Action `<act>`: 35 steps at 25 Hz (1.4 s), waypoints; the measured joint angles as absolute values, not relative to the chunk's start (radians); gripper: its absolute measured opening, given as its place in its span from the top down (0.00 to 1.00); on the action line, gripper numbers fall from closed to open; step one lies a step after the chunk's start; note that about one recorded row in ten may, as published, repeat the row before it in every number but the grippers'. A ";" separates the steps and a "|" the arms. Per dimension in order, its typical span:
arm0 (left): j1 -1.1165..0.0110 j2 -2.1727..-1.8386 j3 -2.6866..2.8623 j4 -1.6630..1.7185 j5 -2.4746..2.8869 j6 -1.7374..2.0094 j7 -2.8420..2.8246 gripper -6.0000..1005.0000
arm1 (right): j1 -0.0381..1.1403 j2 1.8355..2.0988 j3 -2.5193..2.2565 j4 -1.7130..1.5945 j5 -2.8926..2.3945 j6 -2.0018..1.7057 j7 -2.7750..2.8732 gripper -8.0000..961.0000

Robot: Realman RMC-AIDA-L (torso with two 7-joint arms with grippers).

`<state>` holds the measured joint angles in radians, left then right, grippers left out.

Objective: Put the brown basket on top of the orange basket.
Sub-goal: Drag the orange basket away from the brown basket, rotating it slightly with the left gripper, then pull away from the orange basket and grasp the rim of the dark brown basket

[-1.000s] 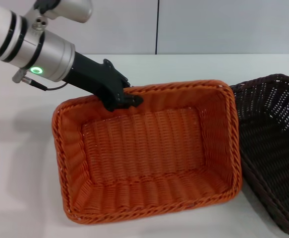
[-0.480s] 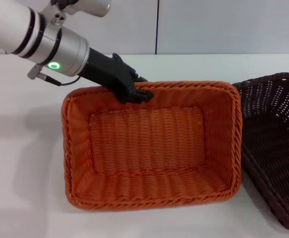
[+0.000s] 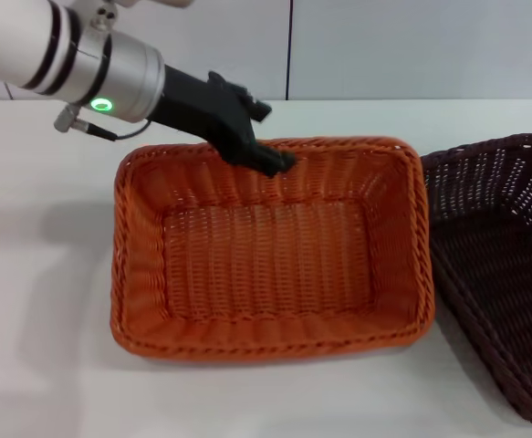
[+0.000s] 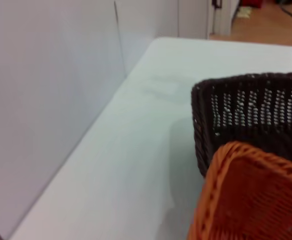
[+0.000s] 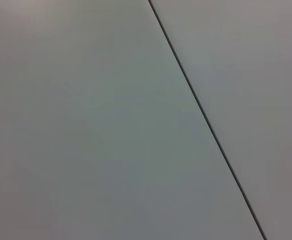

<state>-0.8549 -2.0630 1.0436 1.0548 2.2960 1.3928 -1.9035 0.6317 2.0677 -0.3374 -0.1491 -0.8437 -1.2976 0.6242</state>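
Note:
The orange basket lies flat on the white table, mouth up. The brown basket sits to its right, touching the orange basket's right side and tilted slightly. My left gripper is at the far rim of the orange basket. It looks open, with one finger inside the rim and the other outside. The left wrist view shows a corner of the orange basket in front of the brown basket. My right gripper is out of view.
The white table extends to the left and in front of the baskets. A grey panelled wall with a dark vertical seam stands behind the table. The right wrist view shows only that panelling.
The orange basket was tilted up by its far rim and has settled flat, shifting a little toward the wall. My left gripper moved right along the rim and its fingers have spread.

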 joint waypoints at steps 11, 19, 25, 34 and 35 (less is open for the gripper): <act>-0.637 -2.062 1.045 1.259 1.928 1.252 -1.825 0.17 | 0.627 2.068 -0.343 -0.151 -0.845 -1.301 0.628 0.39; -0.472 -2.064 1.069 1.269 1.581 1.201 -1.693 0.17 | 0.617 2.037 -0.455 -0.401 -1.045 -1.186 0.991 0.39; -0.388 -2.063 1.088 1.255 1.444 1.204 -1.623 0.17 | 0.648 1.866 -0.638 -0.584 -1.487 -1.169 1.480 0.39; -0.348 -2.063 1.086 1.202 1.324 1.242 -1.524 0.17 | 0.678 1.727 -0.644 -0.874 -1.919 -1.625 1.726 0.39; -0.335 -2.064 1.088 1.162 1.241 1.252 -1.458 0.17 | 0.685 1.726 -0.644 -0.905 -1.962 -1.674 1.736 0.39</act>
<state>-0.3352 -2.0637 1.0877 1.1618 1.2415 1.2517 -1.4577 0.6848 1.7262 -0.6440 -0.9052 -1.9623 -1.6742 1.7362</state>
